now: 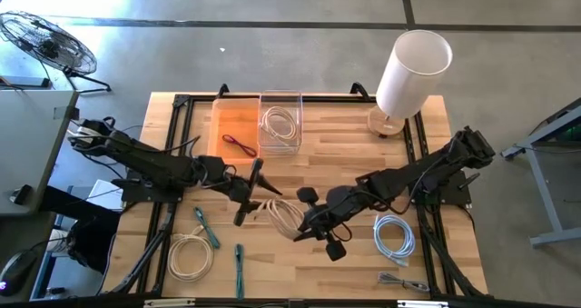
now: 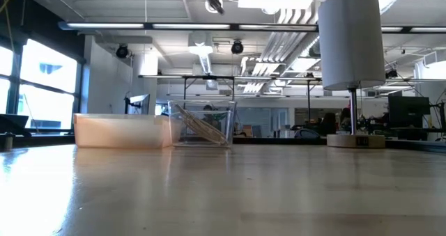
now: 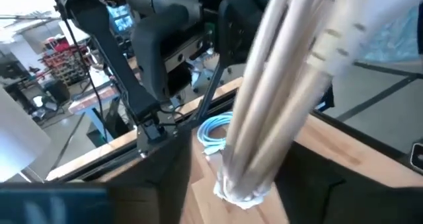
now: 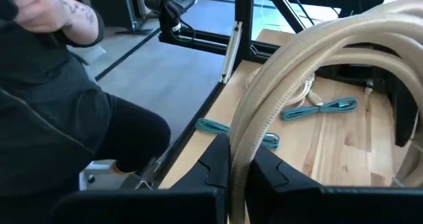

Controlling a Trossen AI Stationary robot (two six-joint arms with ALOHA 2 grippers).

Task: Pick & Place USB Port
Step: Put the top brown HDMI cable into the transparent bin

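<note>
Cream coiled cable (image 1: 283,213) hangs mid-table between both claws. Left gripper (image 1: 255,199) is still closing on its strands; right gripper (image 1: 304,226) pinches them, fingers narrow. Coil's long axis runs roughly from table's back edge to front. Right wrist view alone shows a person (image 4: 59,112) beyond the table's edge.

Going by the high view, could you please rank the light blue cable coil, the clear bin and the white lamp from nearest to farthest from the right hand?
From the right hand, shut on the beige cable bundle at mid-table:
1. Light blue cable coil, on the table's right side near the front edge.
2. Clear bin, at the back, left of centre.
3. White lamp, at the back right corner.
</note>
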